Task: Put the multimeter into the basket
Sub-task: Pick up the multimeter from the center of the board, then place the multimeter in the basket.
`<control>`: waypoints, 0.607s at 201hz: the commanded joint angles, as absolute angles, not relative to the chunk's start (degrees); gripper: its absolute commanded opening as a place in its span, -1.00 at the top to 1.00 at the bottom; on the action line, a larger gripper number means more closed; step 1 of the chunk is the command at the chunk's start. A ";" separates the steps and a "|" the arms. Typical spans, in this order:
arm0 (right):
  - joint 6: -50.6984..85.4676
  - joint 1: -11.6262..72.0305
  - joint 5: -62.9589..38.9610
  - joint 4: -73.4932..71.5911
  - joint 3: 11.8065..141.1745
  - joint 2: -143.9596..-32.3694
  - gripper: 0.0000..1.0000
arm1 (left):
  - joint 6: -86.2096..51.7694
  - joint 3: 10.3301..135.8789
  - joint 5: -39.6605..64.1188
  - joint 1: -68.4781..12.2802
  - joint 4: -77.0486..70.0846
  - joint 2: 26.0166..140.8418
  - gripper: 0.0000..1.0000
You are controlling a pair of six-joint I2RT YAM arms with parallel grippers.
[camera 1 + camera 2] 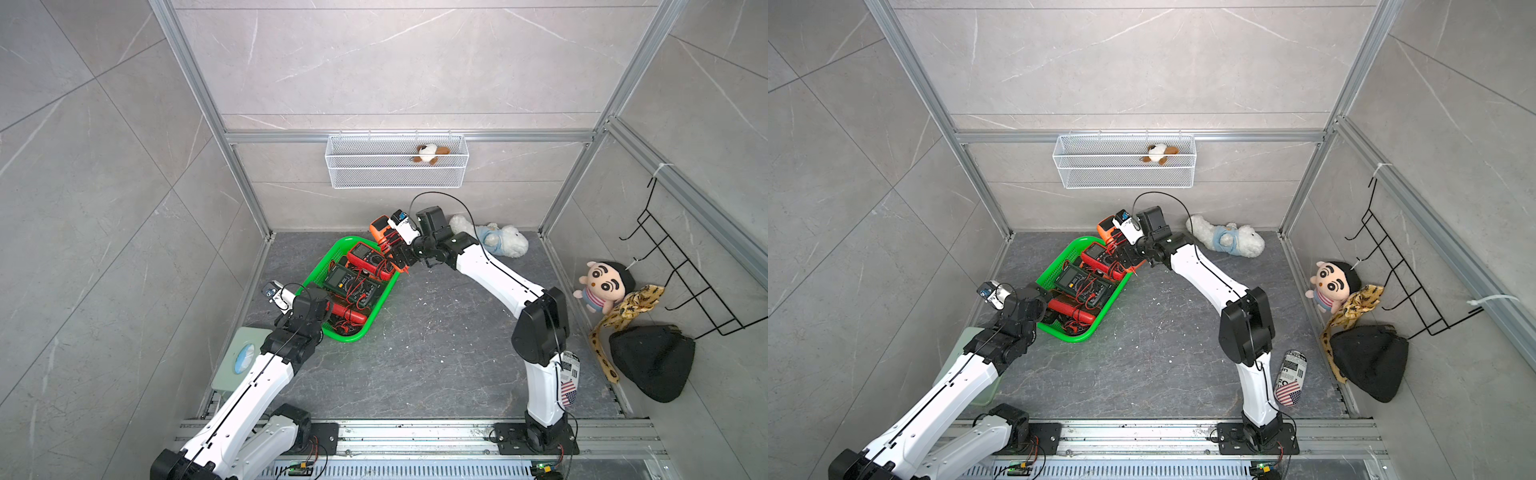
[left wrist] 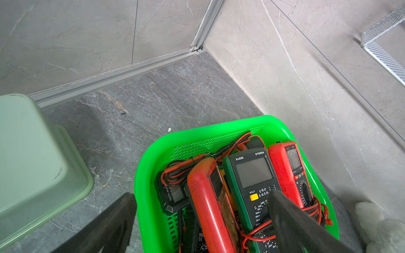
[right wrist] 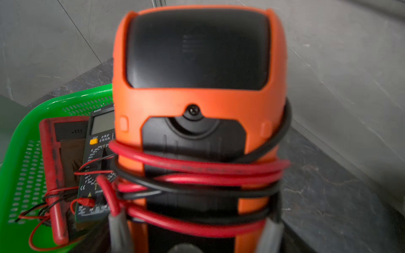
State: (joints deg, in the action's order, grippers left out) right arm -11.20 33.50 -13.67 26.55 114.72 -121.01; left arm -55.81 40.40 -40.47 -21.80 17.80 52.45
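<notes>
Grey stone floor point(image 1: 436, 353), orange multimeter point(image 3: 197, 98) within right pincer point(image 3: 194, 221), at basket point(image 3: 54, 103) rim

Basket point(image 1: 324, 264) packed with meters point(image 1: 345, 279), little room inside; bare floor point(image 1: 436, 345) right of it open.

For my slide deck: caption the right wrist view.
Orange-cased multimeter, wound with red and black leads, between the fingers of the right tool, near the bright green perforated plastic basket.
</notes>
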 commanded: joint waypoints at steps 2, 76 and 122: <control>-15.46 35.16 -12.88 29.10 124.50 -126.93 1.00 | -56.44 40.00 -42.19 -21.62 16.26 50.76 -0.97; -20.60 38.91 -7.82 59.68 181.63 -159.84 1.00 | -55.74 39.54 -43.13 -21.60 15.95 50.51 -0.97; -21.92 40.18 -7.34 56.72 168.61 -155.61 0.95 | -55.45 39.90 -44.12 -21.57 16.43 50.54 -0.96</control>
